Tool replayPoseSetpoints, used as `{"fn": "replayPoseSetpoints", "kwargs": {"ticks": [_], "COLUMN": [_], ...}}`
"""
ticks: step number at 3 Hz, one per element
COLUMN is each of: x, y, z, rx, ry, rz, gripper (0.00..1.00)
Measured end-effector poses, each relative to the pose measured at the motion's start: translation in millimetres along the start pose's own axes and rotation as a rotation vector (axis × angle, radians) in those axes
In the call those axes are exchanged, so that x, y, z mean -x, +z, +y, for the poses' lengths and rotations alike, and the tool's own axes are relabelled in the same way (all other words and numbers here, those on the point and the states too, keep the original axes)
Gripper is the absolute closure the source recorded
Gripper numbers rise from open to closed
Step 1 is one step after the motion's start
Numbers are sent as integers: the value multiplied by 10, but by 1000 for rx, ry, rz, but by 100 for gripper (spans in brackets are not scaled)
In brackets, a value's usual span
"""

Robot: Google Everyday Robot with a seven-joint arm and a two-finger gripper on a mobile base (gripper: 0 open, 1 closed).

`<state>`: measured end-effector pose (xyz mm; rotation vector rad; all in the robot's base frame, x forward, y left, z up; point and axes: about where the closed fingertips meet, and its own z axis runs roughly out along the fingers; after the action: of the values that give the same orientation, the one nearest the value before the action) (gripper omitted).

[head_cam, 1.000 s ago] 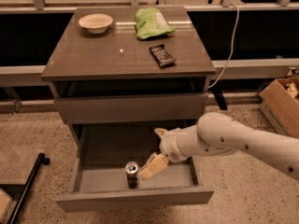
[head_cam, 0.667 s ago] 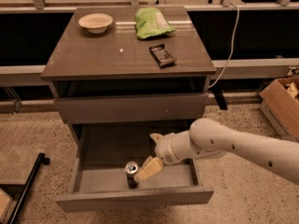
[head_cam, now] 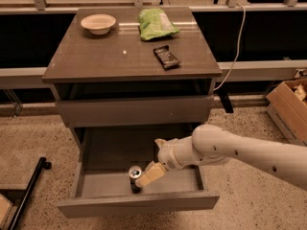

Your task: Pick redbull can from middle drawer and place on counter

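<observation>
While the middle drawer [head_cam: 120, 206] stands pulled out, we note the redbull can [head_cam: 135, 178] upright near its front wall. The gripper [head_cam: 148, 161] sits inside the drawer, jaws spread wide and holding nothing — lower finger apparently touching the can.

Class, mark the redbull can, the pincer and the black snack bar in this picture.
redbull can [head_cam: 135, 172]: camera view, on its silver top, in the open middle drawer [head_cam: 139, 202].
pincer [head_cam: 149, 174]: camera view, on its pale end, beside the can.
black snack bar [head_cam: 167, 57]: camera view, on the wrapper's middle, on the counter [head_cam: 110, 61].
</observation>
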<state>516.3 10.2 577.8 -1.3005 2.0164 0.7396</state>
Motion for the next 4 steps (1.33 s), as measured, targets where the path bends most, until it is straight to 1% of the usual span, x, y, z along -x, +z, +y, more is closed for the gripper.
{"fn": "replayPoseSetpoints", "kwargs": {"ticks": [1, 2, 3, 4], "x": [-116, -367, -548, -668], "y": [291, 827, 1127, 1438], "z": [-27, -125, -195, -281], "rx": [16, 57, 70, 77], "ry": [40, 75, 113, 153], "rz": [-40, -86, -114, -139], "gripper": [0, 0, 0, 6]}}
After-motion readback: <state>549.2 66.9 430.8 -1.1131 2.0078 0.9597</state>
